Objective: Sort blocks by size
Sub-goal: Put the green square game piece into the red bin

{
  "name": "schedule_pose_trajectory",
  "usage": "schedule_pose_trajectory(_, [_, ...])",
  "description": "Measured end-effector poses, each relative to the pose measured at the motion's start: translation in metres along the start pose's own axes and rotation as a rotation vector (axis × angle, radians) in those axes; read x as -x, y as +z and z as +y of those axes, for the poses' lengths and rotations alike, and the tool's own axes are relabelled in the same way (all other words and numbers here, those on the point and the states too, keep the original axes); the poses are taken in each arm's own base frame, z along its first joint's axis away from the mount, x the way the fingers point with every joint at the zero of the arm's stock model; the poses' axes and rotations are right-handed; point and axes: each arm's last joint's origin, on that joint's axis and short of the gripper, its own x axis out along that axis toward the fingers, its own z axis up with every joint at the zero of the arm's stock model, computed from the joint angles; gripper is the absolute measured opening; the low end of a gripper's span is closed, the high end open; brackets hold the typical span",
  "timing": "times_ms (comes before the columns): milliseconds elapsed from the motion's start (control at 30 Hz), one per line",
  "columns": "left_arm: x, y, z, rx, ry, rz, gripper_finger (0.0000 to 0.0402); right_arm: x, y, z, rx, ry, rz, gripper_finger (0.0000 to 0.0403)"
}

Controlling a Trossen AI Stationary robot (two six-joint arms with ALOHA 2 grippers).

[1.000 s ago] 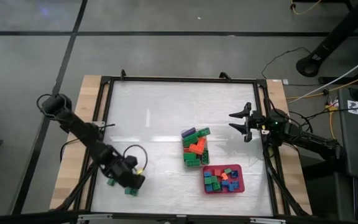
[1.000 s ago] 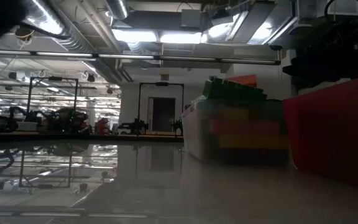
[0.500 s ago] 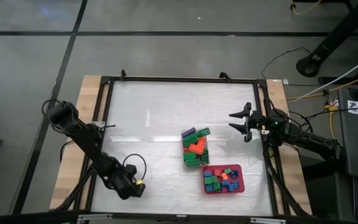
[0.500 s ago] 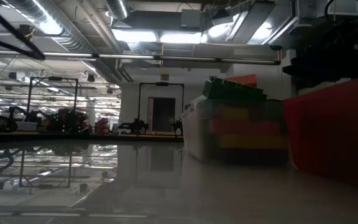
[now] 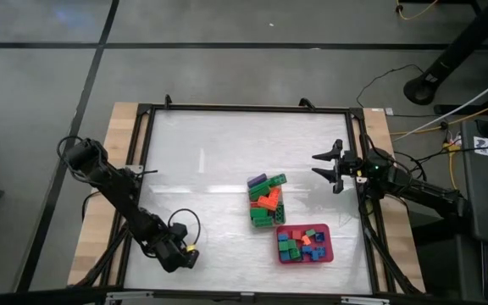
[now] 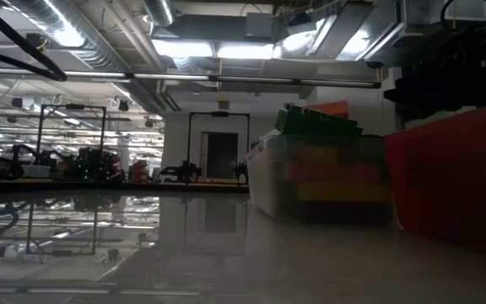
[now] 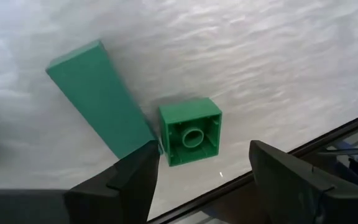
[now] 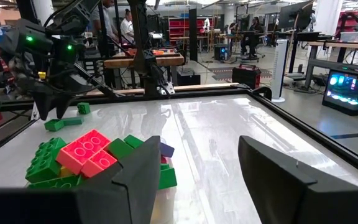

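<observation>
Two green blocks lie on the table near its near left corner: a long bar (image 7: 98,99) and a short square brick (image 7: 190,130), hollow side up, beside the bar's end. They also show in the right wrist view, the bar (image 8: 61,123) and the brick (image 8: 83,107). My left gripper (image 5: 179,256) (image 7: 204,150) hangs open over them, pointing down; it hides them in the high view. My right gripper (image 5: 315,165) (image 8: 199,143) is open and empty above the table's right side. More blocks fill the clear tub (image 5: 266,203) and the red tray (image 5: 305,244).
The tub (image 6: 319,169) and the tray (image 6: 454,177) stand right of the table's middle, toward the near edge. A black frame (image 5: 142,169) runs round the table; its near rail (image 7: 303,149) lies close to the two green blocks. People stand in the room beyond.
My left gripper has gone a little toward the table's near edge, and its arm has swung with it; it now covers both green blocks in the high view. For the last half second it has kept still.
</observation>
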Motion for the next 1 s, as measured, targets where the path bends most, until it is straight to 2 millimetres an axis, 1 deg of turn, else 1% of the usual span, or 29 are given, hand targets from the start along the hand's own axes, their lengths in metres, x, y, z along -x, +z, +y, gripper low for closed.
schedule_pose_trajectory(267, [0.000,0.005,-0.002,0.000,-0.001,-0.020,0.0237,0.000,0.000,0.000,0.000,0.000,0.000,0.0214])
schedule_pose_trajectory(400, [-0.007,0.009,-0.004,-0.027,0.010,-0.022,0.0237,0.000,0.000,0.000,0.000,0.000,0.000,0.0214])
schedule_pose_trajectory(633, [-0.020,0.011,-0.005,-0.036,0.042,0.042,0.0237,0.000,0.000,0.000,0.000,0.000,0.000,0.0214])
schedule_pose_trajectory(867, [-0.021,0.010,-0.005,-0.049,0.042,0.047,0.0237,0.000,0.000,0.000,0.000,0.000,0.000,0.0214])
schedule_pose_trajectory(933, [-0.021,0.010,-0.005,-0.064,0.042,0.047,0.0232,0.000,0.000,0.000,0.000,0.000,0.000,0.0214])
schedule_pose_trajectory(1000, [-0.021,0.011,-0.005,-0.071,0.043,0.046,0.0217,0.000,0.000,0.000,0.000,0.000,0.000,0.0214])
